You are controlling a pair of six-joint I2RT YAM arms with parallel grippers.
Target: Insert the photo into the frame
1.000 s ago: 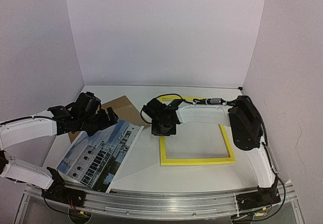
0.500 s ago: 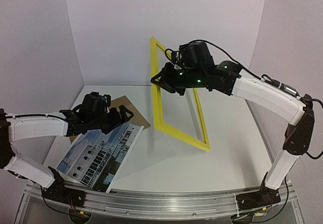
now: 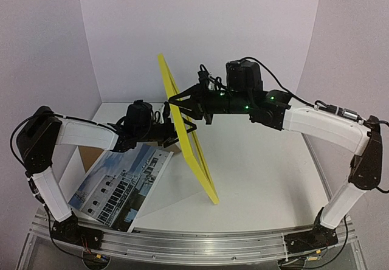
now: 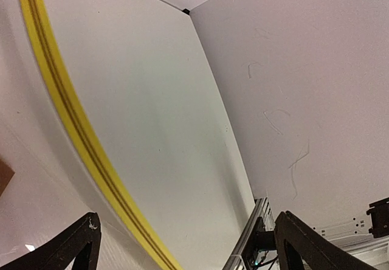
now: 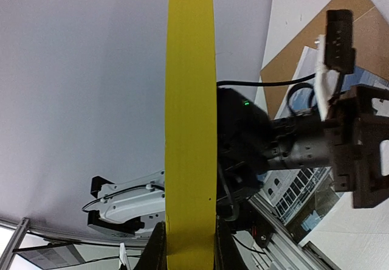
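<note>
- The frame (image 3: 197, 163) stands nearly on edge, one lower corner on the surface (image 3: 261, 173), pinched at its upper rail by the closed right end effector (image 3: 179, 109).
- The left end effector (image 3: 169, 129) is spread wide and holds nothing, just beside the frame's left face.
- The photo (image 3: 118, 188) lies flat at near left, outside the frame.
- A brown backing board (image 3: 87, 156) lies partly hidden under the left arm.

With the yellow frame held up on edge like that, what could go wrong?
The thin yellow rectangular picture frame is pinched on one rail only by the right gripper, standing steeply; it could twist or slip. The open left gripper sits close beside it and might knock it. Falling leftward, it could hit the paper building photo.
</note>
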